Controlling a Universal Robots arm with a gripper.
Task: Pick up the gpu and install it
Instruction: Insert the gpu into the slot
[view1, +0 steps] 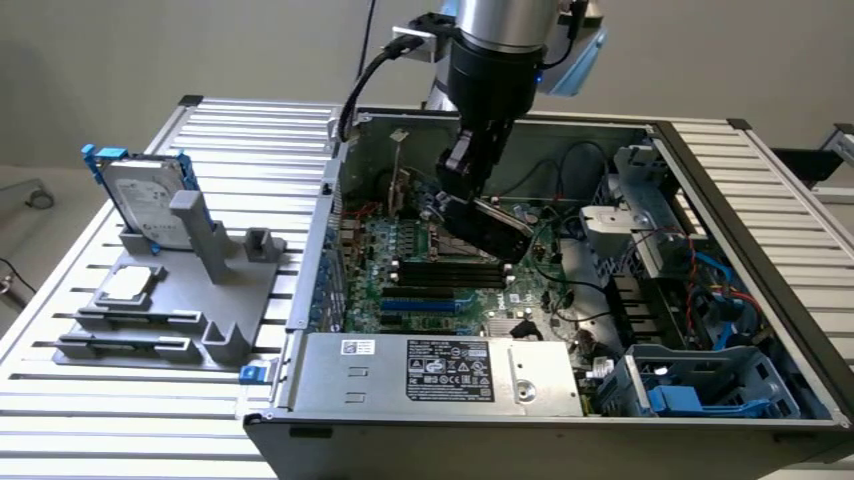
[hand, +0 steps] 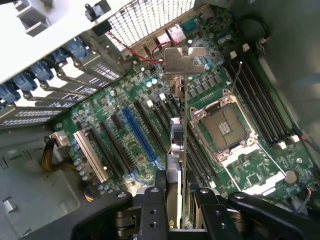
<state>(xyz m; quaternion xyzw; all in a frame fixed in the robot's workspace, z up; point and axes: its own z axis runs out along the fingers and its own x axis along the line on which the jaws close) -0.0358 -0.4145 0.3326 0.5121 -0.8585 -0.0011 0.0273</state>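
My gripper (view1: 461, 195) is inside the open computer case (view1: 721, 200), shut on the gpu (view1: 497, 232). In the exterior view the card hangs tilted over the motherboard (view1: 427, 270), black shroud facing the camera. From the wrist I see the gpu (hand: 178, 145) edge-on between my two black fingers (hand: 154, 200), and my gripper (hand: 179, 202) clamps its near end. Its silver end bracket (hand: 182, 59) points toward the case's perforated rear wall. The card hovers above the motherboard (hand: 250, 170), over the black slots between the blue slot (hand: 141, 137) and the CPU socket (hand: 225, 127).
A grey fixture (view1: 174, 320) on the slatted table at the exterior view's left holds a silver hard drive in a blue frame (view1: 144, 195) and a small square chip (view1: 130, 285). The power supply (view1: 441, 372) and drive cages (view1: 694, 385) crowd the case's near side. Cables (hand: 47, 155) lie by the slots.
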